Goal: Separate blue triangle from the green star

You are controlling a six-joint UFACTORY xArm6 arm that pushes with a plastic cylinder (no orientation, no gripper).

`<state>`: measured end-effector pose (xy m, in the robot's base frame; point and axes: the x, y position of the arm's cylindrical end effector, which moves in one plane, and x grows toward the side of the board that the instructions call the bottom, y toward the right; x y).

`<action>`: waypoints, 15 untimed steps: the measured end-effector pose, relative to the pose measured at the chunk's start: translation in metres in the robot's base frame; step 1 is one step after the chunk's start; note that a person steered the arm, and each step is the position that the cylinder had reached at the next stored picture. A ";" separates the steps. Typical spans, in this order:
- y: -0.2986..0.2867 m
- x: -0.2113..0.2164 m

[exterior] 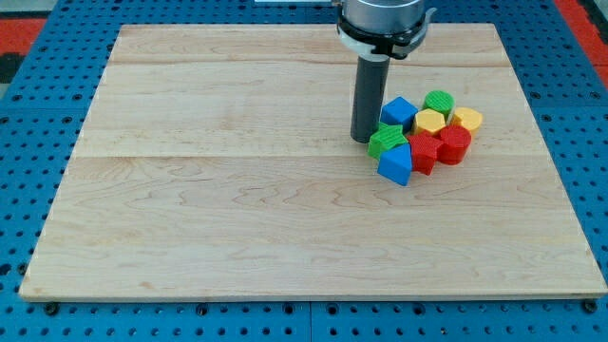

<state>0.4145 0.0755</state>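
You have a pale wooden board (237, 209) lying on a blue perforated base (38, 57), with all the small blocks gathered in one tight cluster at the right side of the board, a little toward the far edge. The straight dark rod comes down from the grey arm housing (380, 19) at the far side, and my tip (365, 141) is down near the board just left of the cluster, touching or almost touching the green star-shaped block (387, 140). The rod is the gripper on this arm, and nothing is grasped; the rod is moving upright beside the blocks.

The blue triangular block (395, 163) sits at the near left corner of the cluster, directly in front of the green star and pressed against it. To its right you see a red star-like block (424, 152) and, beside that, a red rounded block (454, 144). Behind the green star lies a blue cube-like block (399, 111). Further right along the far side are a green rounded block (439, 102), a yellow block (429, 122) in the middle of the group, and a second yellow block (466, 120) at the far right end; their exact shapes are hard to make out.

No brand, label or writing can be read anywhere on the blocks, board or arm.
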 end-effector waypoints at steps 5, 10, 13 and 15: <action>0.089 0.061; -0.040 0.030; -0.051 0.043; -0.068 0.057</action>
<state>0.4717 0.0079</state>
